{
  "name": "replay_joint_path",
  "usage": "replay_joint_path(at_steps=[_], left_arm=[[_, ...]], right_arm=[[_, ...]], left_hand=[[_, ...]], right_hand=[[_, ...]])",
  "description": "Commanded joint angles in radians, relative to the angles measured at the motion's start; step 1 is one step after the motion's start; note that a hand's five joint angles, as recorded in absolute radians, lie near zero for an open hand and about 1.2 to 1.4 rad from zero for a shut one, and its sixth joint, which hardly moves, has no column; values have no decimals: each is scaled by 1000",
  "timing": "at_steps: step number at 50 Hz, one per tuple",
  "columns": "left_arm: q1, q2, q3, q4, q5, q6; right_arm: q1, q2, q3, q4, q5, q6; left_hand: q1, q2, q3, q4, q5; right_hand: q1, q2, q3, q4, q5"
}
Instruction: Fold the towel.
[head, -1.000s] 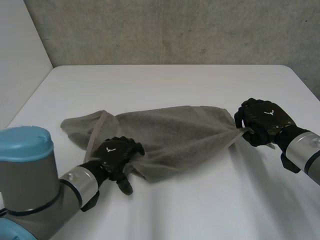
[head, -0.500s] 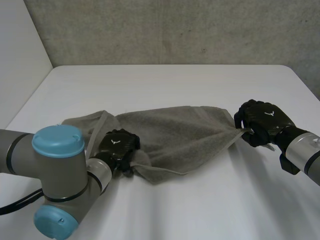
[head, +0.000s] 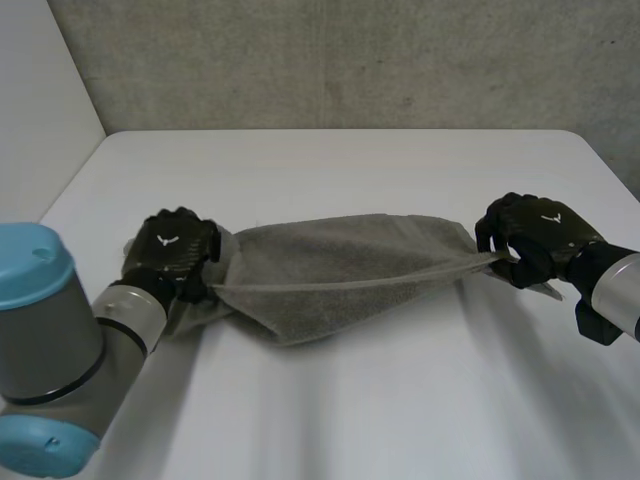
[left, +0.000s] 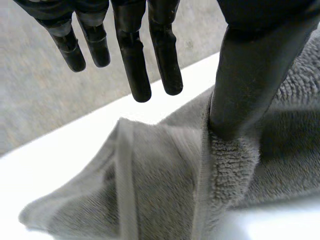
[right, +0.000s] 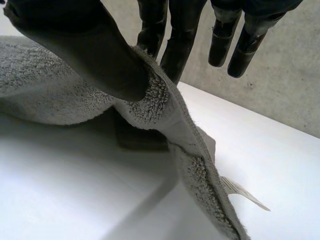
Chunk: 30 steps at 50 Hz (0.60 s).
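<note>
Head view shows you the grey terry towel (head: 340, 265) pulled taut (belly on the white surface (head: 350, 400)). One end is caught on the thumb of the open left hand (head: 172, 250), fingers of the right hand (head: 535, 235) pinch the other.

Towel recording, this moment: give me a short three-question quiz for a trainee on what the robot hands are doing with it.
1. True or false: the towel lies folded in a neat square on the table.
2. Where does the right robot hand pinch the towel? A) its middle B) the end nearest that hand C) nowhere
3. Fill in: the towel's front edge runs ____ from the left robot hand to the right one.
Key: 1 false, it is stretched out between the two hands; 2 B; 3 taut.
</note>
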Motion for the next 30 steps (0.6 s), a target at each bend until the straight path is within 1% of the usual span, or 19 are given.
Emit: replay_joint_path(at_steps=[1, 5, 12, 17, 24, 27, 28, 29, 30], left_arm=[[0, 51, -26, -1, 4, 11], [-1, 26, -29, -1, 5, 11], [-4, -87, -26, -7, 21, 14], [7, -101, -28, -7, 36, 19], [11, -122, -26, -7, 36, 31], [10, -139, -26, -7, 36, 30], [5, -147, -25, -6, 36, 30], [5, -147, -25, -6, 36, 30], [4, -152, -25, -4, 36, 30]], right_arm=[[6, -49, 9, 23, -12, 5], [7, -61, 14, 24, -12, 5], [3, -56, 10, 24, -13, 2], [3, -53, 7, 24, -12, -2], [3, -47, 7, 24, -13, -2], [4, -46, 10, 24, -15, -2], [4, -46, 10, 24, -15, -2], [4, -46, 10, 24, -15, -2], [4, -46, 12, 24, -15, -2]], left_hand=[[33, 31, -52, -59, 36], [118, 116, -52, -59, 121], [118, 117, -52, -59, 121], [110, 108, -52, -59, 112], [86, 84, -52, -59, 89], [30, 29, -52, -59, 33], [-31, -33, -52, -59, -28], [-31, -33, -52, -59, -29], [-81, -83, -52, -59, -78]], right_hand=[[74, 73, -43, -76, 58], [74, 73, -43, -76, 58], [74, 73, -43, -76, 58], [74, 73, -43, -76, 58], [74, 73, -43, -76, 58], [74, 73, -43, -76, 58], [74, 73, -43, -76, 58], [74, 73, -43, -76, 58], [74, 73, -43, -76, 58]])
